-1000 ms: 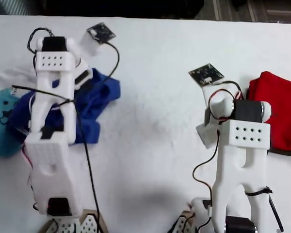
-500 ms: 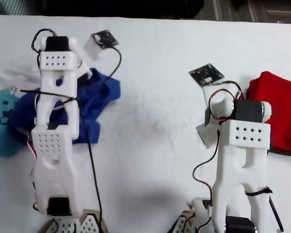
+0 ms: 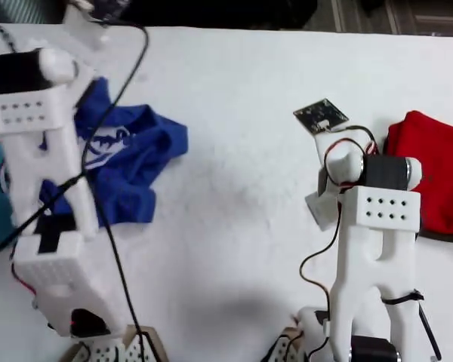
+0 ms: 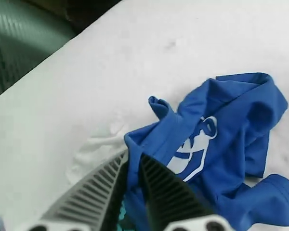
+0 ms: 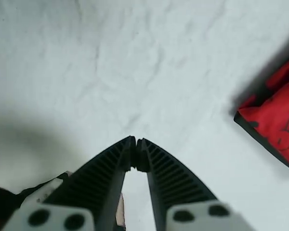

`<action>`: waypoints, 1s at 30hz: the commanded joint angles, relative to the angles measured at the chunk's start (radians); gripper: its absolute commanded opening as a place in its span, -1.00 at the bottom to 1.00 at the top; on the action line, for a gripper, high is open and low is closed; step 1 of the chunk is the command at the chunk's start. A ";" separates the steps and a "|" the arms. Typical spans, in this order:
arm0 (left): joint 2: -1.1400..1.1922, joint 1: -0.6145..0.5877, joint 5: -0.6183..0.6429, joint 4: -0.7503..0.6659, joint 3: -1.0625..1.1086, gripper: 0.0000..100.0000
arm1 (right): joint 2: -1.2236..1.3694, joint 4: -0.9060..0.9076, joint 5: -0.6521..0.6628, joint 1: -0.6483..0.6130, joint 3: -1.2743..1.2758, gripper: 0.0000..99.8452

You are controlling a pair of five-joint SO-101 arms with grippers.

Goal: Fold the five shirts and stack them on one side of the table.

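The left gripper (image 4: 134, 157), pinched on the blue shirt (image 4: 231, 110), has swung up and leftward, lifting the cloth, while the right gripper (image 5: 136, 154) stays closed, empty and still.

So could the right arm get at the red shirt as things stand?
Probably yes. The red shirt lies on the table close beside the right arm, with bare table between them and nothing on top of it. Its jaws are shut and empty, so they would have to open first.
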 commanded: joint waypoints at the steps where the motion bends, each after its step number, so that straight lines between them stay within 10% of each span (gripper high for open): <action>1: -0.179 -0.050 0.025 0.003 0.068 -0.96 | -0.027 0.001 -0.008 0.004 -0.008 -0.96; 8: -0.467 -0.081 0.097 -0.049 0.110 -0.96 | -0.025 0.001 -0.008 0.001 -0.008 -0.96; 19: -0.578 -0.064 0.353 -0.600 0.121 -0.96 | -0.027 0.001 -0.008 -0.021 0.000 -0.96; 30: -0.578 0.329 0.123 -0.898 0.215 -0.96 | -0.027 0.002 -0.008 0.125 0.074 -0.96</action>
